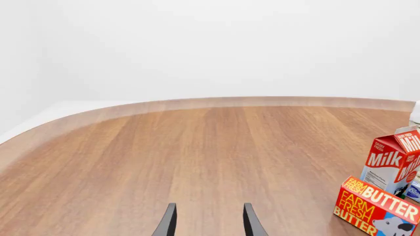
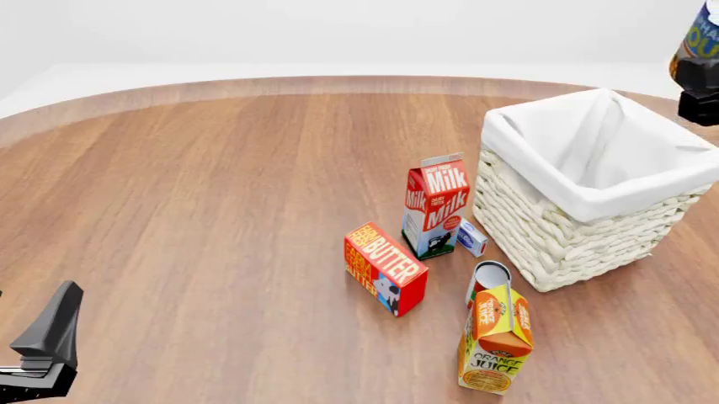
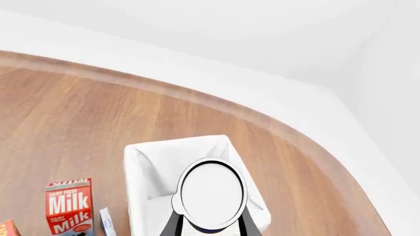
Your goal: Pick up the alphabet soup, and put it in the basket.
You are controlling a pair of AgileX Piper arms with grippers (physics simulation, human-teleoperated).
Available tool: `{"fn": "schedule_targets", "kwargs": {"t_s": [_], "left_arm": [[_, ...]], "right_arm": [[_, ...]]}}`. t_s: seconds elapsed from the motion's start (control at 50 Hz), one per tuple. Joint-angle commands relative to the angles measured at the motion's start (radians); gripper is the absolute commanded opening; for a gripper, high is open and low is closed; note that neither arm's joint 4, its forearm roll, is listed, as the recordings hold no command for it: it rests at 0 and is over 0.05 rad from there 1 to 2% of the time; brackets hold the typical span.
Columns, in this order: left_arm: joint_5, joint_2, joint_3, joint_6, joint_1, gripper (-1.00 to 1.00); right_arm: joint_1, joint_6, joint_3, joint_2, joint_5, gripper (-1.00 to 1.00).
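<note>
The alphabet soup (image 2: 698, 38), a can with a blue and orange label, hangs in the air at the far right edge of the front view, above and just beyond the right rim of the basket (image 2: 584, 198). My right gripper (image 2: 703, 88) is shut on it. In the right wrist view the can's white top (image 3: 211, 193) sits between the fingers (image 3: 172, 227), directly over the basket's white cloth lining (image 3: 157, 162). My left gripper (image 1: 210, 223) stands open with nothing in it, low at the near left of the table (image 2: 45, 337).
Left of the basket stand a milk carton (image 2: 436, 202), a small white and blue box (image 2: 472, 237) and a butter box (image 2: 386, 268). An orange juice carton (image 2: 497, 337) stands in front of a red-labelled can (image 2: 491, 273). The milk (image 1: 394, 160) and butter (image 1: 377, 206) also show beside the left gripper.
</note>
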State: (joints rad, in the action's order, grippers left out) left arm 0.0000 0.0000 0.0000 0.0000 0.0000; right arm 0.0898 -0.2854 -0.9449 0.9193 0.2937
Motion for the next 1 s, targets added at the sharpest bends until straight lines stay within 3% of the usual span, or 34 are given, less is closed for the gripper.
{"fn": "schedule_targets", "kwargs": {"t_s": [0.02, 0.22, 0.34, 1.0], "left_arm": [[0.000, 0.000, 0.000, 0.000, 0.000, 1.00], [0.000, 0.000, 0.000, 0.000, 0.000, 1.00], [0.000, 0.000, 0.000, 0.000, 0.000, 1.00], [0.000, 0.000, 0.000, 0.000, 0.000, 1.00]], "right_arm": [[0.003, 0.034, -0.055, 0.068, 0.001, -1.00], [-0.001, 0.047, -0.071, 0.105, 0.001, -1.00], [-0.011, 0.085, -0.088, 0.134, 0.012, -1.00], [-0.003, 0.094, -0.119, 0.260, 0.019, -1.00]]}}
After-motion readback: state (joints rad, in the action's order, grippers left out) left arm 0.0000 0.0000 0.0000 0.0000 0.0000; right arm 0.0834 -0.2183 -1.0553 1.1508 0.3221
